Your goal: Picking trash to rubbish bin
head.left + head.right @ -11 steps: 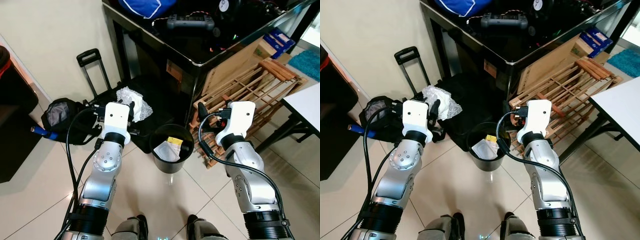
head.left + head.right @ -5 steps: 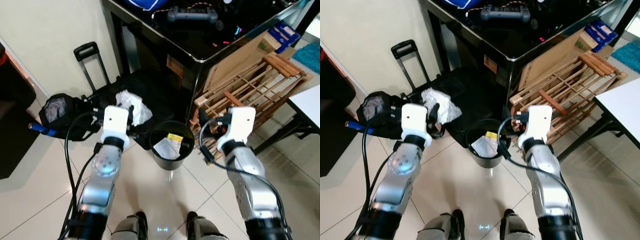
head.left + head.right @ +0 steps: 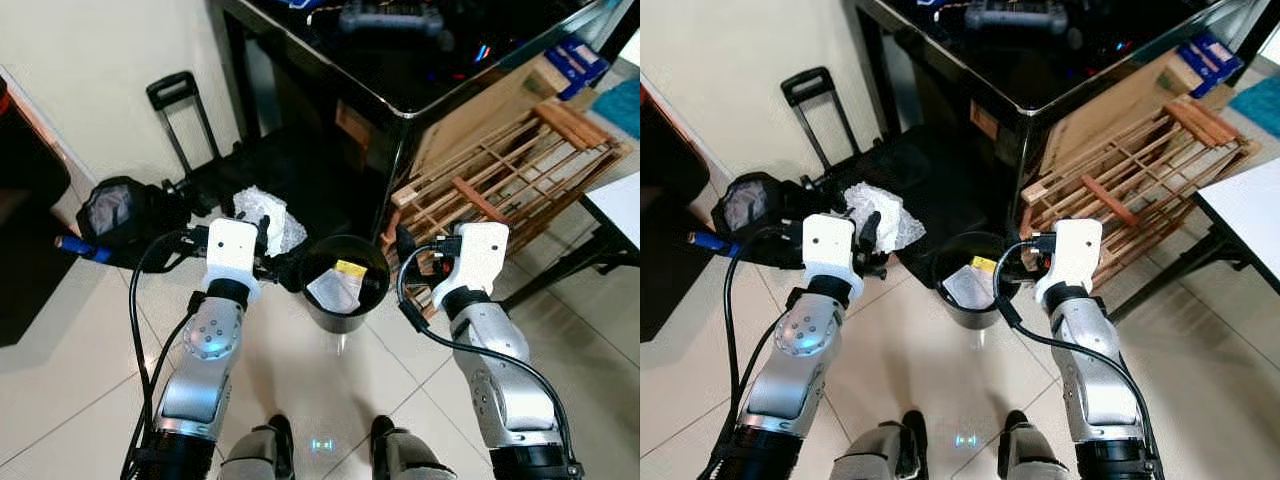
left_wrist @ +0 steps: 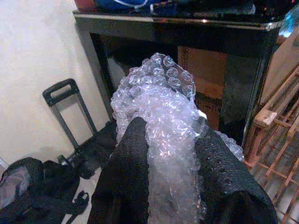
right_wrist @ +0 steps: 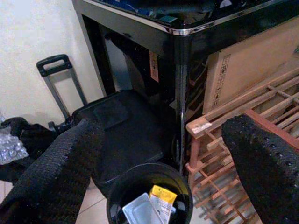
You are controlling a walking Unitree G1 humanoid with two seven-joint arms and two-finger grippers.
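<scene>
Silver forearms are reaching forward and down over the tiled floor (image 3: 90, 380), both raised at about the same height. Between them the black rubbish bin (image 3: 345, 296) is standing on the floor, holding a white packet (image 3: 335, 290) and a yellow scrap (image 3: 349, 268). Just left of the bin's rim, the left end effector (image 4: 168, 154) is pinching a crumpled wad of bubble wrap (image 4: 161, 100) between its closed fingers. On the bin's right, the right end effector (image 5: 159, 154) is hovering with its fingers spread wide, gripping nothing. Farther off, a black bench (image 3: 400, 90), a wooden rack (image 3: 500, 170) and a trolley handle (image 3: 175, 110) are standing near the wall
</scene>
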